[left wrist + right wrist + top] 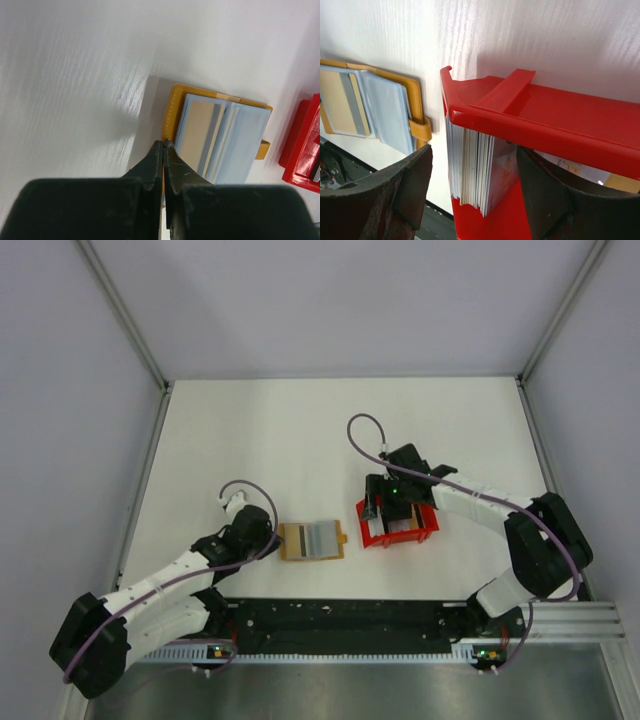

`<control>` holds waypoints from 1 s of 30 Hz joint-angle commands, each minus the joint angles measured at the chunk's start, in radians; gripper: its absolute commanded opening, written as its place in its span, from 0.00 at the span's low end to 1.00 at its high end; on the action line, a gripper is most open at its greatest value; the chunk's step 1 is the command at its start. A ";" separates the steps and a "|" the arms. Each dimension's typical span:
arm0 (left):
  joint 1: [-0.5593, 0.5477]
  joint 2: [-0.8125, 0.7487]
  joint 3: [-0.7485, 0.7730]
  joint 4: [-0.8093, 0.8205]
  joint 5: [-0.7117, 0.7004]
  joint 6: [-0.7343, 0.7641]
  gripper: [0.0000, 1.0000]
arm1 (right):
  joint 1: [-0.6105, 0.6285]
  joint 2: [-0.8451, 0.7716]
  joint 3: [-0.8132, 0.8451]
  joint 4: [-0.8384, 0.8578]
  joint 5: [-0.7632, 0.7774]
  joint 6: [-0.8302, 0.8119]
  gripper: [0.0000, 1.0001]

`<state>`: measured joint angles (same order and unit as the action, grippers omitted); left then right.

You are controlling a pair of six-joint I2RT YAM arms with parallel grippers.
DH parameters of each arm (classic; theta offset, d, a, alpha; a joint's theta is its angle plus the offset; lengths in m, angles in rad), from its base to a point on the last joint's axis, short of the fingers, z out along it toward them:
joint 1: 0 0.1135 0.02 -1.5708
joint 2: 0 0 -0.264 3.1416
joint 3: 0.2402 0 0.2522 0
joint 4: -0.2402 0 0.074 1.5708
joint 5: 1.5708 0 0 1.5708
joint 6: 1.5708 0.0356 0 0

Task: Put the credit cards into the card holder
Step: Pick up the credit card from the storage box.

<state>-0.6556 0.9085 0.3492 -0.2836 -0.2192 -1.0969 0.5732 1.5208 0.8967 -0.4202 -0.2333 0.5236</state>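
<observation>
Nearest the bases, the left tool [163, 146] lies low over the white counter [300, 440]. Its black fingers are clenched together, tips at the edge of the card holder [217, 137], a flat orange-brown leather-like wallet lying open with its clear sleeves up. It probably steadies the holder for loading, but I cannot tell whether it actually nips the edge.

Just beyond to the right, apart from the holder, sits the red raised-rim plastic tray [560, 110]. The right tool [472, 167] is released, one finger either side of the credit cards [470, 170], a stack of thin pale cards standing on edge, seemingly ready to pinch some.

The right wrist view best shows that stack; from above the tool partly hides it. All the views show a tan card [197, 132] already sleeved.
</observation>
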 commanded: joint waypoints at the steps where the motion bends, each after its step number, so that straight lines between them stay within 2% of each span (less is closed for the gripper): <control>1: 0.005 0.009 -0.001 0.046 0.011 0.011 0.00 | 0.005 -0.011 -0.001 0.075 -0.052 0.033 0.68; 13: 0.004 0.027 0.001 0.060 0.018 0.012 0.00 | 0.005 -0.080 0.004 0.083 -0.072 0.052 0.63; 21: 0.007 0.032 -0.007 0.064 0.023 0.012 0.00 | 0.004 -0.082 -0.005 0.078 -0.054 0.049 0.54; 28: 0.007 0.032 -0.012 0.066 0.027 0.012 0.00 | 0.004 -0.085 -0.012 0.075 -0.058 0.035 0.54; 30: 0.007 0.032 -0.012 0.067 0.027 0.012 0.00 | 0.002 -0.090 -0.012 0.075 -0.058 0.033 0.48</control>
<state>-0.6537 0.9386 0.3454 -0.2546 -0.1978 -1.0966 0.5732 1.4723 0.8913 -0.3805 -0.2852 0.5610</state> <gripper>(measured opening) 0.008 0.526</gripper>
